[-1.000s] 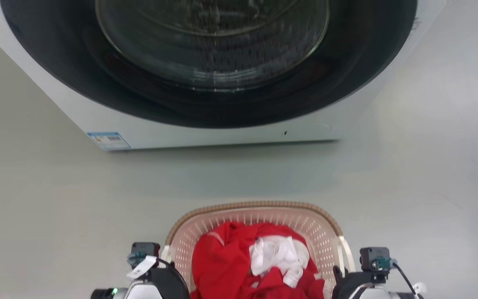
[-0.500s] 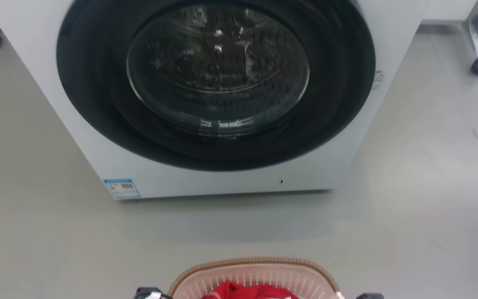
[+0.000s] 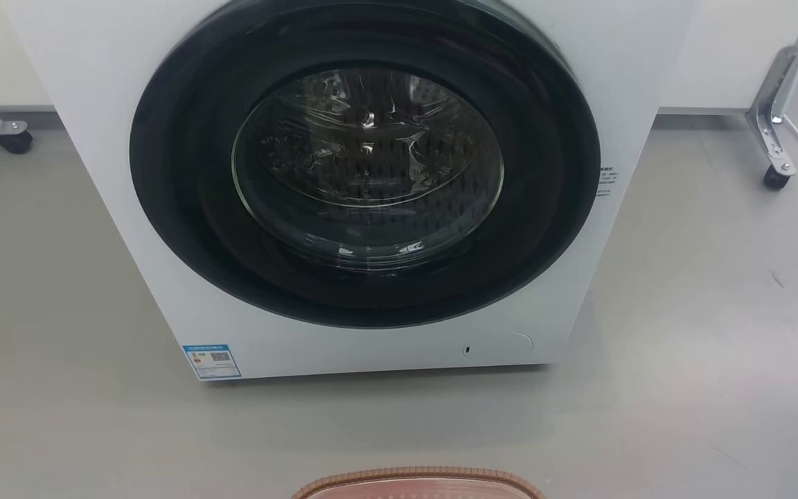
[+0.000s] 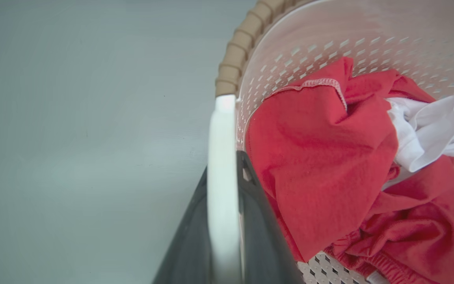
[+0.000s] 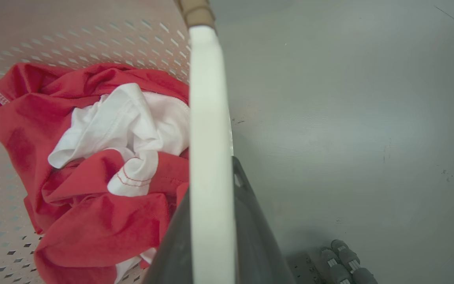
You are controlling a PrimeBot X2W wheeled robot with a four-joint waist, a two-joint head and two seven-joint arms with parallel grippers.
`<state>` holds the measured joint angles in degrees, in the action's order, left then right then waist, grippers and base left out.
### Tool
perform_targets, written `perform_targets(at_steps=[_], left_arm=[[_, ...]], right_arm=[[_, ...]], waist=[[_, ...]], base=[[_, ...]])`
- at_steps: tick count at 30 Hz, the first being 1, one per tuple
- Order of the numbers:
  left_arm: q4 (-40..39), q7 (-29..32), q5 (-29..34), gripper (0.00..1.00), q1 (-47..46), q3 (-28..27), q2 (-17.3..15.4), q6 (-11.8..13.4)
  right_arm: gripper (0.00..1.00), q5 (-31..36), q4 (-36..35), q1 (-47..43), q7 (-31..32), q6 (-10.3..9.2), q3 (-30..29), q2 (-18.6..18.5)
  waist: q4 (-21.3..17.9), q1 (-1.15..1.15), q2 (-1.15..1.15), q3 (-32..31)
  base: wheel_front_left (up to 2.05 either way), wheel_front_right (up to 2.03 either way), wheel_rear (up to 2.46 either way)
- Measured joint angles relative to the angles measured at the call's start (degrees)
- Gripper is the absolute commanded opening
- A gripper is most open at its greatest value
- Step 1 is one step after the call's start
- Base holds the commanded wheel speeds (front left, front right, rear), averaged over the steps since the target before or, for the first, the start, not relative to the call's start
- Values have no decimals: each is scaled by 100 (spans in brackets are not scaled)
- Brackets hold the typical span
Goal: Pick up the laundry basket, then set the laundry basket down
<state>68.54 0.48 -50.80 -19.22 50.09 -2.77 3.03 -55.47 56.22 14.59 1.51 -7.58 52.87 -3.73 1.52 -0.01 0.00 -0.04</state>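
- Clamping the left handle of the laundry basket: the left tool;
- right tool squeezed likewise on the basket's right handle;
- red clothes inside the basket

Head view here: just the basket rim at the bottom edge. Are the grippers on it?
Observer: Yes. Left gripper is shut on the basket's left handle, one finger on either side.
Operator: Right one?
Observer: Same. Right gripper is shut on the right handle.
Operator: Load?
Observer: Red cloth with a white cloth bunched in it.
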Motion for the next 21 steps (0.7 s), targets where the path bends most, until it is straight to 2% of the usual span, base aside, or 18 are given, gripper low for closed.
perform_targets(at_steps=[21], left_arm=[[18,36,-157,0,3,65,-15,0]], right_arm=[[0,-270,-9,-3,-64,-5,270,-22]], waist=[[-17,1,1,-93]], base=[[0,0,0]])
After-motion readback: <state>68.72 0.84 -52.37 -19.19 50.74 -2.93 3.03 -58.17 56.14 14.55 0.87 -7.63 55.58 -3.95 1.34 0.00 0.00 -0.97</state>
